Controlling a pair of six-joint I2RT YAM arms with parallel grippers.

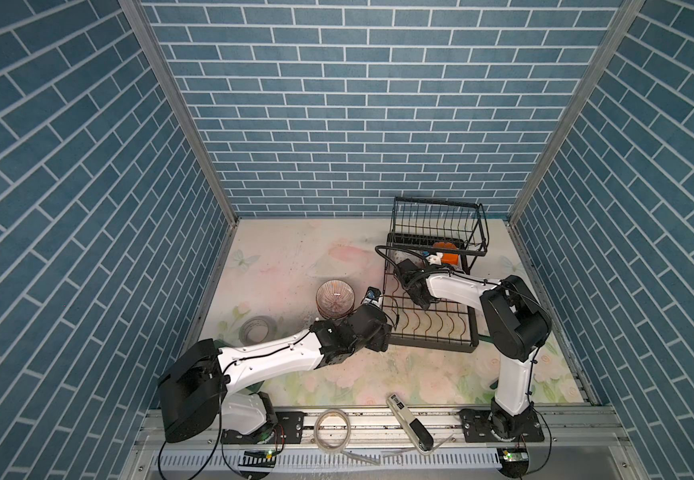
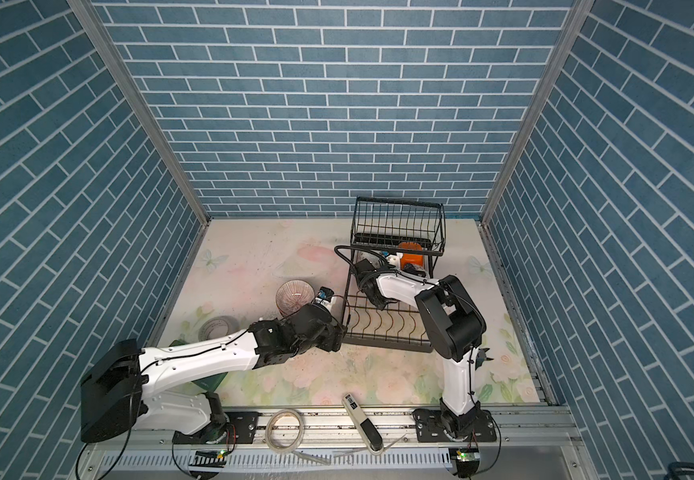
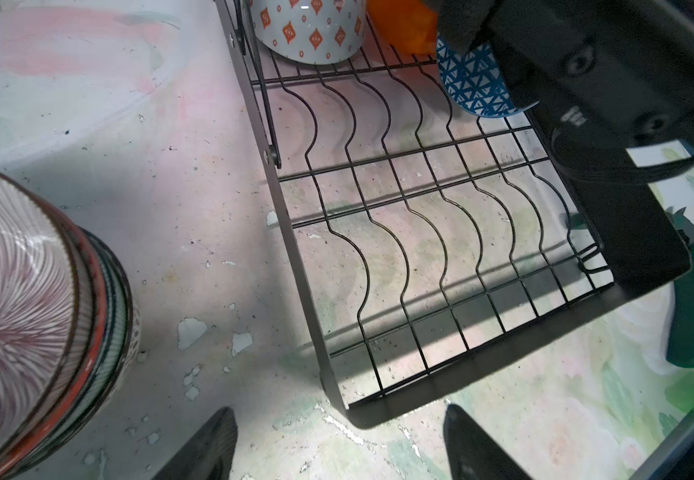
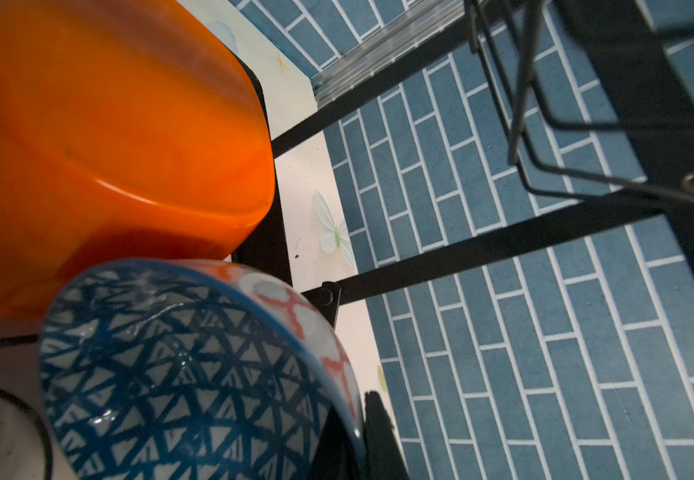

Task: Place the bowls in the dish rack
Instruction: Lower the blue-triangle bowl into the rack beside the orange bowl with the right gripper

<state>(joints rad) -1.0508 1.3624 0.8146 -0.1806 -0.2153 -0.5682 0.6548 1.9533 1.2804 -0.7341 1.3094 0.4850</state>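
Blue-triangle bowl [image 4: 179, 374], rim pinched by right gripper [image 4: 360, 438], orange bowl [image 4: 108, 137] beside, left gripper [image 3: 339, 449] spread

The front curved slots of the black wire dish rack [image 3: 297, 257] lie open (its back row holds a white orange-diamond bowl [image 3: 312, 33], an orange plastic bowl [image 3: 403, 20] and a blue triangle-patterned bowl [image 3: 474, 83]). The white-and-black right arm [image 1: 453, 286] crosses above the rack's far half. A bare strip of floral tabletop [image 3: 171, 187] separates the rack from the stacked ribbed bowls [image 3: 25, 311].
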